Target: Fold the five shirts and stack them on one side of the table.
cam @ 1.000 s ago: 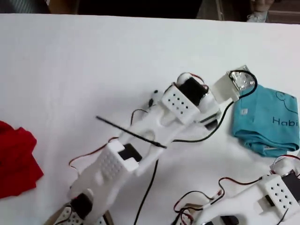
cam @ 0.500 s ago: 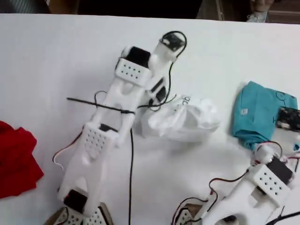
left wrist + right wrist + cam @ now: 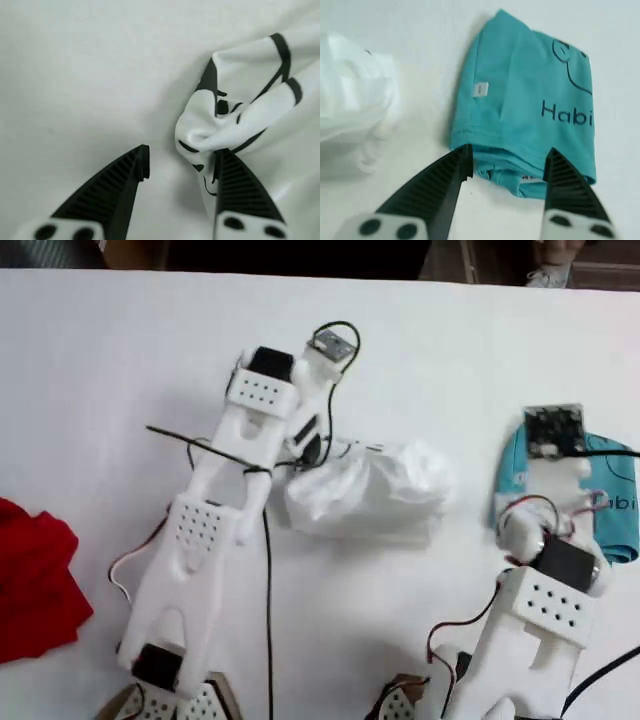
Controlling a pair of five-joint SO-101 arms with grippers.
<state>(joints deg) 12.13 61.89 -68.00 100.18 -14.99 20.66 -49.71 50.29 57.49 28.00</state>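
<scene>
A crumpled white shirt (image 3: 370, 490) with black print lies mid-table. My left gripper (image 3: 182, 152) stands open at its left edge, one finger (image 3: 235, 185) touching the printed fold (image 3: 240, 100) and the other over bare table. In the high view that gripper (image 3: 305, 445) sits beside the white shirt. A folded teal shirt (image 3: 530, 100) lies at the right side, partly under the right arm (image 3: 545, 590). My right gripper (image 3: 509, 152) is open just above the teal shirt's near edge. A red shirt (image 3: 35, 580) lies bunched at the left edge.
The white table (image 3: 120, 370) is bare along its far edge and far left. The white shirt (image 3: 355, 85) lies close to the teal one, with a narrow strip of table between them. Cables (image 3: 268, 580) trail along both arms.
The left arm swung left, away from the teal shirt, leaving the white shirt crumpled mid-table. The right arm came forward from the near right corner over the teal shirt.
</scene>
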